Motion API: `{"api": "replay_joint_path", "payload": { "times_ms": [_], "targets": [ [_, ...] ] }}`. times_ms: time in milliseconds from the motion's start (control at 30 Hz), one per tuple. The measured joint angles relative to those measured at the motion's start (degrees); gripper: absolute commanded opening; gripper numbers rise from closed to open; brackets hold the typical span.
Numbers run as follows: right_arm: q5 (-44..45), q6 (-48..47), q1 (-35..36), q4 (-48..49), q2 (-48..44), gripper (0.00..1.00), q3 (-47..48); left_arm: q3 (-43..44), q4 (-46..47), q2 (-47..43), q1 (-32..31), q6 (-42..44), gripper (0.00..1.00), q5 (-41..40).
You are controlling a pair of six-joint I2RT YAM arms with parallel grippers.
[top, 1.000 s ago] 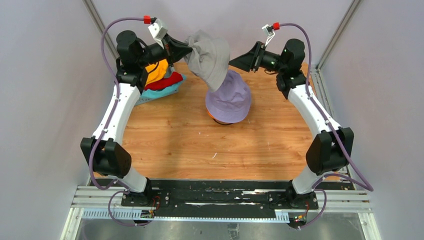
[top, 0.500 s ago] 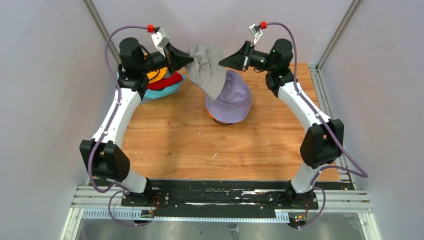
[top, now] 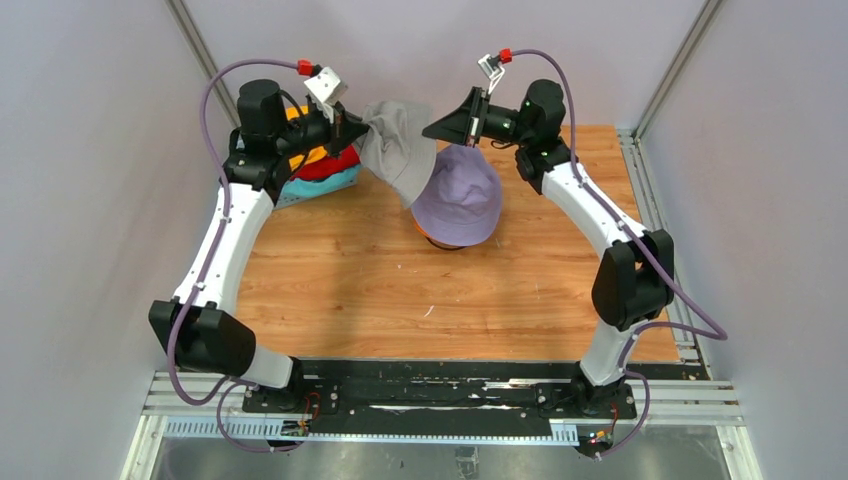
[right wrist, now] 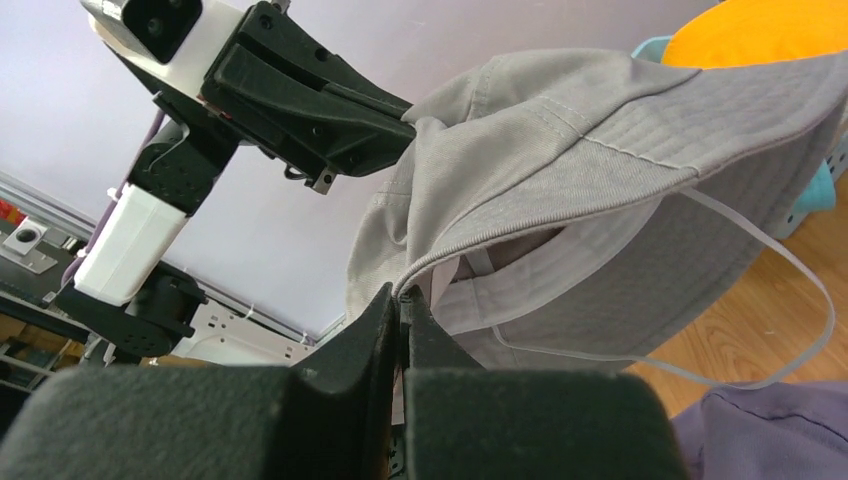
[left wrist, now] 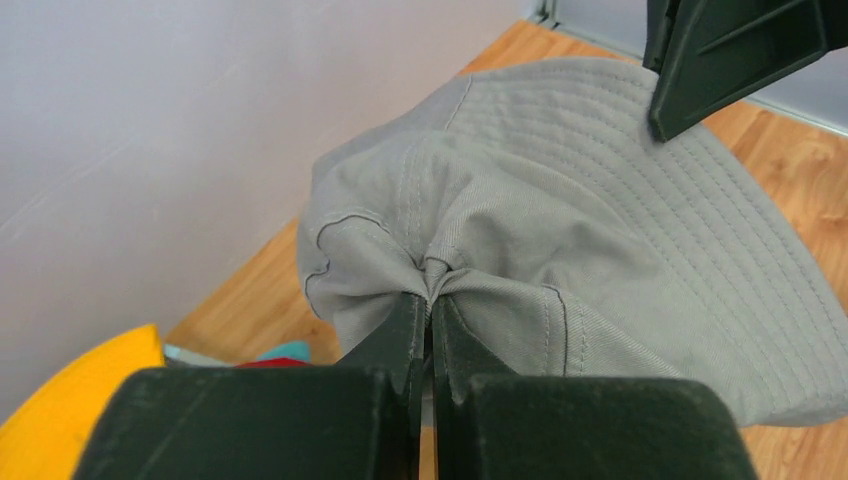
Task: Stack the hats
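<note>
Left hand (left wrist: 430,300): clamped on a bunched fold of the grey hat (top: 398,150), at the crown side. Fingers are pressed together with the fabric pinched between them.

Right hand (right wrist: 402,300): closed on the brim edge of the same hat, with the brim hem caught at the fingertips. One second ago this hand was held apart from the hat, at its 3 o'clock. Since then the right arm has been swung in toward 9 o'clock and the grip has been made.

The grey hat is held in the air between both hands, above the far part of the worktop (top: 350,290). It hangs tilted at 11 o'clock of the lavender hat (top: 458,195), and its lower brim overlaps that hat's far-left edge in the top view. Whether they touch cannot be told. Compared with the earlier frames, it has been carried toward 9 o'clock, and the left arm is drawn back with it. A white chin cord (right wrist: 790,270) is seen looping below the brim.

The lavender hat is unmoved and sits crown up mid-worktop. An orange sliver (top: 419,223) shows under its 8 o'clock edge.

The remaining hats are piled at the worktop's 10 o'clock: yellow hat (top: 314,156) on top, red hat (top: 328,167) under it, teal hat (top: 338,180) lowest. They are partly hidden behind the left arm.
</note>
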Motion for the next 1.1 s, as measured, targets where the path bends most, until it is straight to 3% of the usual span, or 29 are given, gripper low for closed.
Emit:
{"api": "replay_joint_path", "payload": {
  "times_ms": [567,867,1100],
  "targets": [
    [0.7,-1.8,0.2,-2.7,7.7,0.01,1.2,0.1,-4.7,6.0,-0.1,2.6,0.00,-7.8],
    [1.7,-5.8,-0.7,-5.4,6.4,0.01,-0.2,0.9,-4.3,8.6,-0.4,1.7,0.00,-6.1],
    [2.4,-7.6,-5.1,-6.7,2.5,0.01,-5.9,4.7,-4.4,12.1,-4.5,1.6,0.00,-5.9]
  ]
}}
